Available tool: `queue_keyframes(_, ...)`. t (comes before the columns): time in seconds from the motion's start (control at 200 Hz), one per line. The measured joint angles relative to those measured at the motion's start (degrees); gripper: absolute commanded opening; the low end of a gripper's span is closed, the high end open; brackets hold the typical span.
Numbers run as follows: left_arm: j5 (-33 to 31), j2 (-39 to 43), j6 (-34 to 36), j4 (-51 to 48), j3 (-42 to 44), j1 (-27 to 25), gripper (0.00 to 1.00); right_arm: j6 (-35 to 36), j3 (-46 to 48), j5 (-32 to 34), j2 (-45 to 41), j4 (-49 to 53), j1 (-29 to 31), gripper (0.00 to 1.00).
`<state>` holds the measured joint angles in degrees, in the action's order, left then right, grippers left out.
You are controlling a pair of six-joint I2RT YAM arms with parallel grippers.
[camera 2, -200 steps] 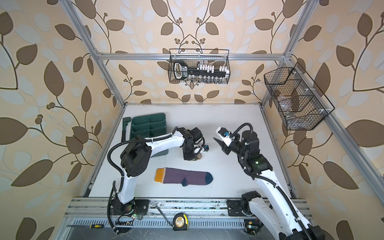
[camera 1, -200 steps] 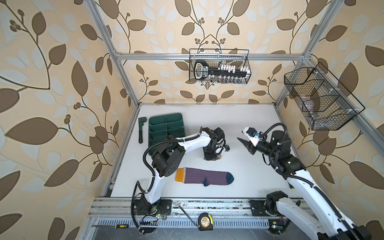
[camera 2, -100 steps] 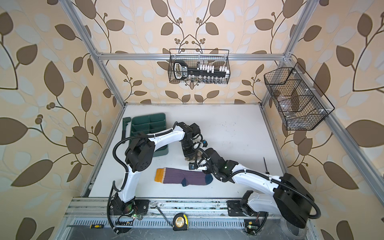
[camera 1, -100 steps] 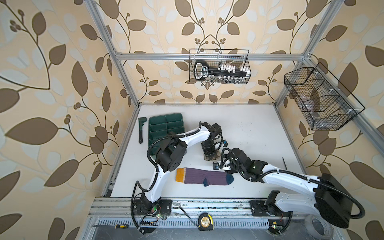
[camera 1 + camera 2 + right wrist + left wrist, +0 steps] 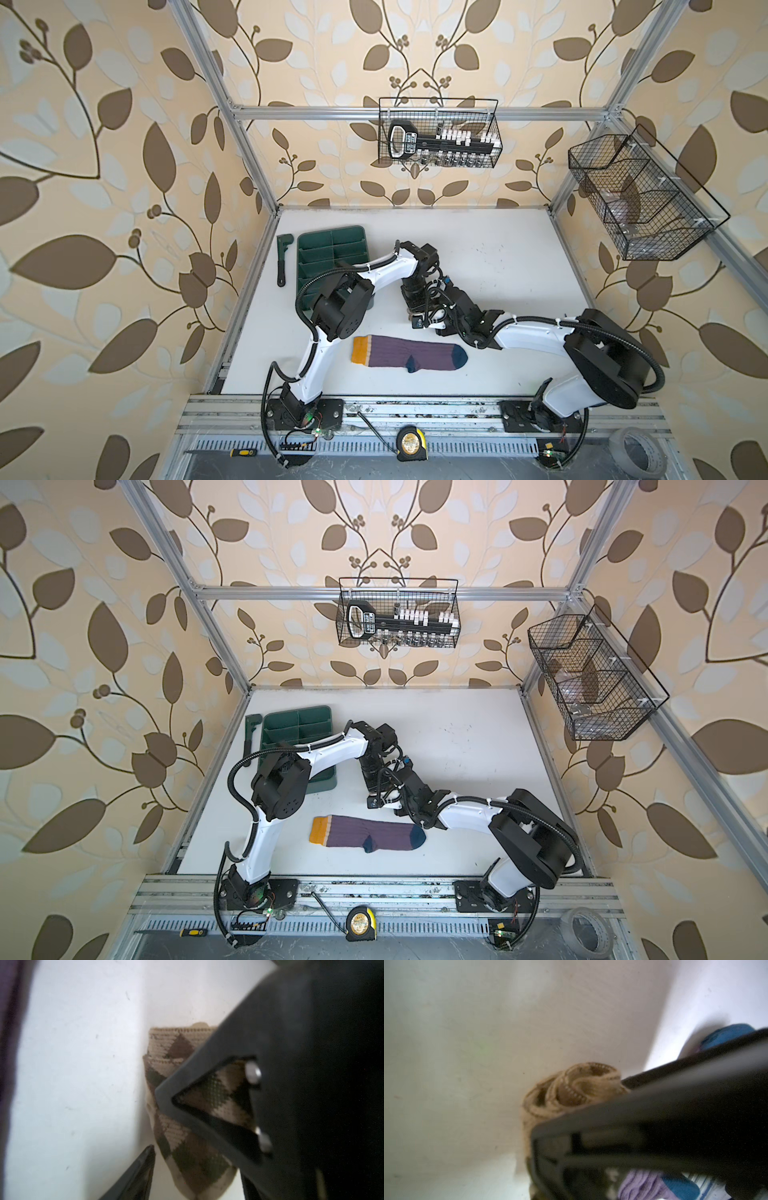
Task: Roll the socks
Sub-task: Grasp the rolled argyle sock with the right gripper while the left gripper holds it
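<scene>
The beige argyle sock (image 5: 182, 1105) is rolled into a short bundle; its spiral end (image 5: 571, 1093) shows in the left wrist view. My left gripper (image 5: 415, 307) stands over it at mid-table, shut on the roll, one dark finger (image 5: 280, 1043) pressed across it. My right gripper (image 5: 197, 1165) is open, its two fingers either side of the roll with a gap to each. In both top views the grippers hide the roll. The purple sock (image 5: 409, 357) (image 5: 368, 833), with yellow cuff and navy toe and heel, lies flat nearer the front edge.
A green divided tray (image 5: 332, 257) and a dark tool (image 5: 282, 257) lie at the back left. Wire baskets (image 5: 438, 133) (image 5: 640, 199) hang on the back and right walls. A tape measure (image 5: 411, 442), screwdriver (image 5: 243, 452) and tape roll (image 5: 636, 453) sit by the front rail.
My right arm swung down from the raised right side to the table's middle, coming in beside the left gripper, and its jaws widened. The left gripper stayed on the roll.
</scene>
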<state>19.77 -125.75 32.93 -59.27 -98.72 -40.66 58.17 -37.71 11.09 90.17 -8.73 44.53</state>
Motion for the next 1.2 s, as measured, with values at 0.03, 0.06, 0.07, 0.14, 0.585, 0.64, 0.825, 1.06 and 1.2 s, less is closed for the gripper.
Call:
queue_keyframes(0.03,0.2,0.0,0.0,0.0,0.0,0.2,0.01,0.0,-0.3,-0.1,0.7,0.0,0.0,0.6)
queue_keyframes(0.06,0.4,-0.1,0.0,0.0,0.0,0.2,0.01,0.1,-0.6,-0.2,1.5,-0.2,-0.2,0.59)
queue_keyframes(0.07,0.4,-0.1,-0.1,0.0,0.0,0.3,0.01,0.0,-0.8,-0.3,1.7,-0.2,-0.3,0.58)
queue_keyframes(0.14,0.8,-0.1,-0.2,-0.1,0.0,0.5,0.01,0.0,-1.4,-0.4,2.7,-0.5,-0.4,0.5)
queue_keyframes(0.585,0.2,1.9,-0.1,1.2,3.1,0.6,0.51,1.3,-3.9,-3.8,4.3,3.9,-0.5,0.0)
queue_keyframes(0.64,-0.9,2.6,-0.1,2.5,4.4,0.6,0.61,1.9,-4.0,-4.9,4.1,5.4,-0.4,0.0)
queue_keyframes(0.825,-1.6,8.3,-1.2,8.4,11.2,1.0,0.81,1.2,-4.7,-8.6,1.9,11.8,-0.5,0.0)
queue_keyframes(1.06,-1.8,21.2,-5.9,18.0,18.3,1.0,0.93,-5.6,-5.5,-10.0,-0.5,19.8,-2.7,0.0)
queue_keyframes(1.2,-2.1,28.6,-8.4,23.3,22.0,1.0,0.93,-9.6,-5.8,-9.8,-1.4,22.4,-5.0,0.0)
